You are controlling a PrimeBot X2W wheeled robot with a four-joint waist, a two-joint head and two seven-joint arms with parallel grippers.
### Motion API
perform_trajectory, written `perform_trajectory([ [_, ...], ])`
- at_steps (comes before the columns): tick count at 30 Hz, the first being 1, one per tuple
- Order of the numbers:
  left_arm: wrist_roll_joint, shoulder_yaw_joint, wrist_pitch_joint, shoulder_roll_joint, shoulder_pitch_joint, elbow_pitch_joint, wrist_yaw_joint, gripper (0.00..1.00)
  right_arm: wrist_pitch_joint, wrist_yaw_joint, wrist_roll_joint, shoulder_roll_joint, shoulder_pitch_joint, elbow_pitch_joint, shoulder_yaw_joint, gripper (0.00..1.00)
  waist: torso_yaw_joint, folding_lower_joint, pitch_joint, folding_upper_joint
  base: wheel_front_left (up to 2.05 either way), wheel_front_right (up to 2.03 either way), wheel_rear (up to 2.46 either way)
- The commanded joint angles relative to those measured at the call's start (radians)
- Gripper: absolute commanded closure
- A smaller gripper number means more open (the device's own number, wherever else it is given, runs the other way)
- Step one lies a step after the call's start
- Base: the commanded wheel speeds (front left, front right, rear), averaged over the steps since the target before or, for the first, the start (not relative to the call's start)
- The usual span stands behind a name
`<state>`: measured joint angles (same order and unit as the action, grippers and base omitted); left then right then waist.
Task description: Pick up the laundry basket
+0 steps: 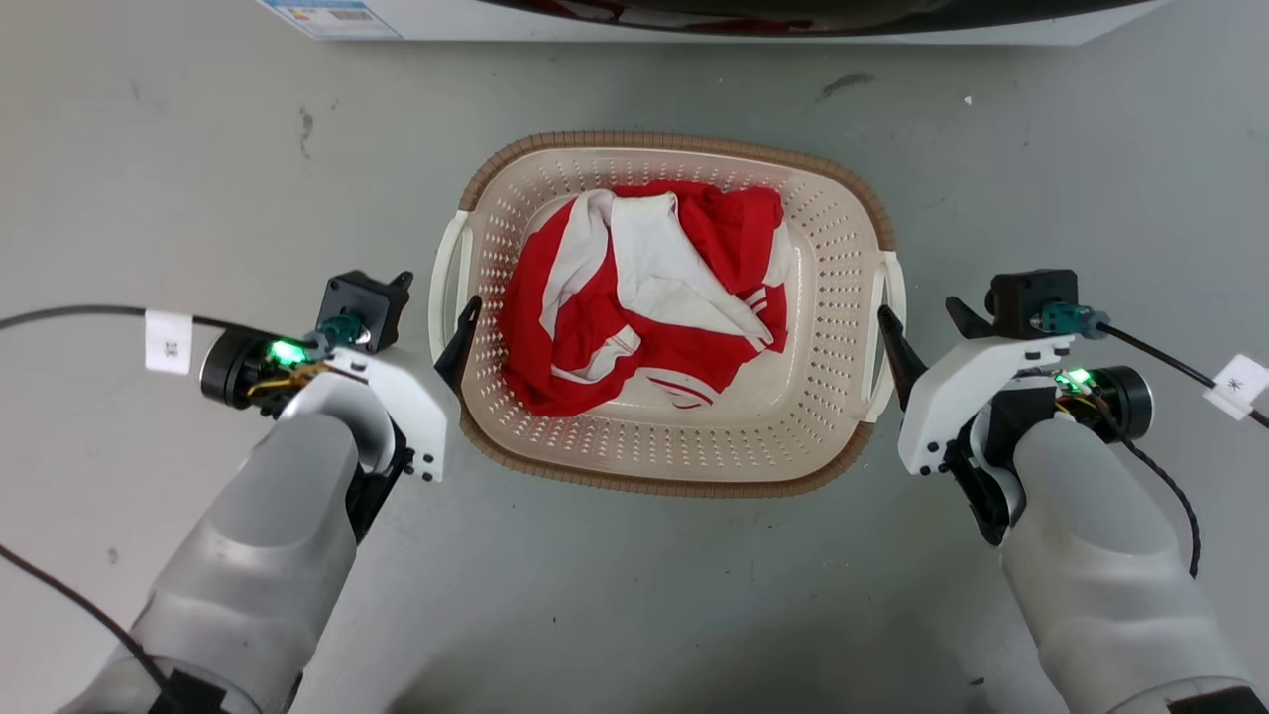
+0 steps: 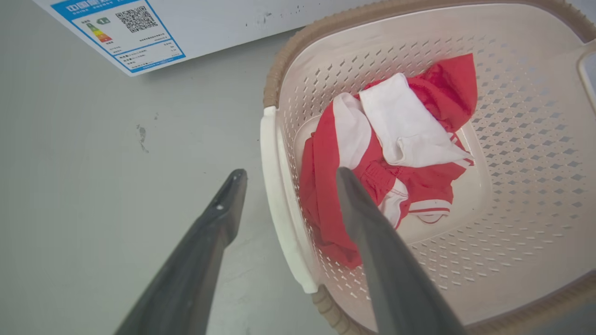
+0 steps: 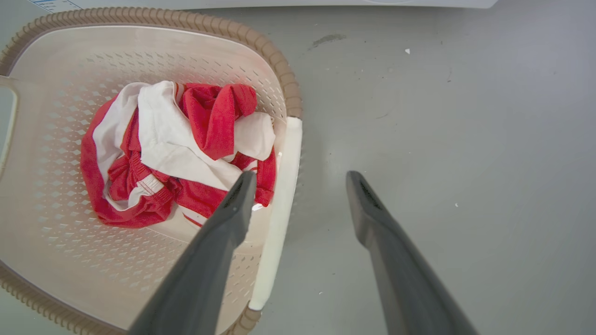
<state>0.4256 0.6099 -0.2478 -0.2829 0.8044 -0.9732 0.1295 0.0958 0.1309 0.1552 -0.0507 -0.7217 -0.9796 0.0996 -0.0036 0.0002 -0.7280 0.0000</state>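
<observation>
Closest to the lens, two pale forearms: left forearm (image 1: 258,565) off the near left corner of the laundry basket (image 1: 684,141), right forearm (image 1: 1100,565) off the near right corner. Green lights glowing at both wrists; black cable (image 1: 79,310) with a white tag trailing away from the basket on the left side, a matching one on the right.

Sitting upright and flat on the grey floor (image 1: 634,595), the laundry basket itself: cream perforated walls, brown woven-look rim, a white handle on each short side. Crumpled on the basket bottom, a red-and-white garment (image 1: 644,327) (striped trim along one edge, kind of garment unclear), filling most of the middle and leaving the sloping walls bare.

At the basket's left side, left pincer (image 2: 289,173) released, fingers spread wide and straddling the left handle (image 2: 279,209): one finger over the floor just outside the basket, the other inside it, above the garment's edge. Contact with the handle impossible to judge. At the basket's right side, right pincer (image 3: 301,177) likewise unclenched, astride the right handle (image 3: 281,200), inner finger over the basket interior, outer finger over bare floor. Nothing held in either.

Beyond the far rim of the basket, near but not touching: white washer (image 2: 242,18), blue-bordered energy label (image 2: 125,35) toward the basket's far left corner. Dark smudge (image 1: 845,85) on the floor past the far right corner, between basket and washer.
</observation>
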Motion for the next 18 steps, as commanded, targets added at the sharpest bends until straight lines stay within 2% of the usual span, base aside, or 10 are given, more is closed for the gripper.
perform_trajectory([
  [1,0.033,0.029,0.006,-0.008,0.038,-0.015,0.001,0.0,0.001,0.0,0.006,0.001,-0.035,-0.027,0.018,0.0,0.006,-0.0002,-0.019,0.0,0.0,0.0,0.0],
  [8,0.162,0.19,0.076,-0.027,0.109,-0.038,0.001,0.0,-0.027,0.0,0.015,0.001,-0.111,-0.126,0.049,0.0,0.016,-0.0002,-0.05,0.0,0.0,0.0,0.0],
  [11,0.248,0.226,0.11,-0.038,0.131,-0.026,0.001,0.0,-0.045,0.0,0.029,0.0,-0.14,-0.159,0.068,0.0,0.013,-0.0002,-0.063,0.0,0.0,0.0,0.0],
  [18,0.376,0.37,0.198,-0.096,0.189,0.025,0.001,0.0,-0.082,0.0,0.076,0.001,-0.198,-0.209,0.116,0.0,0.01,-0.0002,-0.095,0.0,0.0,0.0,0.0],
])
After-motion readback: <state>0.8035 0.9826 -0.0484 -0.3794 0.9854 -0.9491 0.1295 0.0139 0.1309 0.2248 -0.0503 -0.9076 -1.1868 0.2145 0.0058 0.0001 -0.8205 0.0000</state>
